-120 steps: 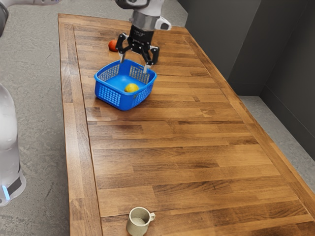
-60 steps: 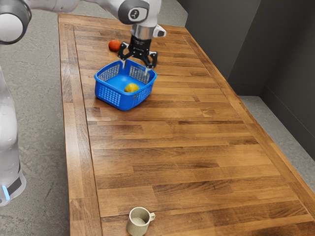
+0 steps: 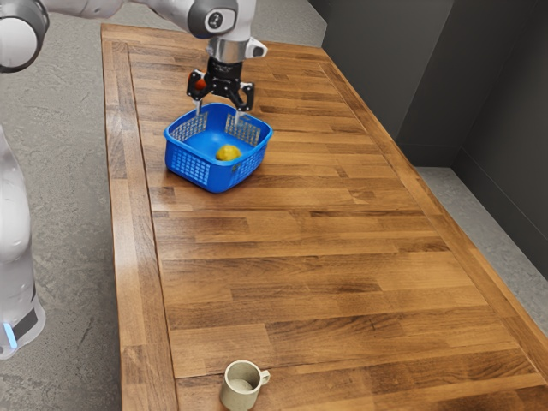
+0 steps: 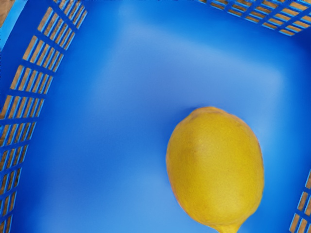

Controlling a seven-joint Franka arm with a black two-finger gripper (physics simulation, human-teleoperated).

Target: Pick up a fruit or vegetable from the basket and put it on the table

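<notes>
In the exterior view, the gripper (image 3: pixel 218 116) stands open, its two fingers spread well apart with nothing between them, over the rim on the basket's 12 o'clock side. The lemon (image 3: pixel 229 153) is inside the blue basket (image 3: pixel 188 166), toward 4 or 5 o'clock from the basket's middle. Around the basket on the table (image 3: pixel 325 274), a red fruit (image 3: pixel 199 84) sits near 11 o'clock, partly behind the gripper, and a mug (image 3: pixel 238 395) stands well off at about 6 o'clock. Neither looks like part of the job, since the task asks for something out of the basket.

In the wrist view, the lemon lies on its side on the basket's floor, unheld.

As I judge it, the task is at the approach stage, with the pick itself undone. What is left is to line up over the lemon, lower, close on it, lift it past the rim and set it on the table.
</notes>
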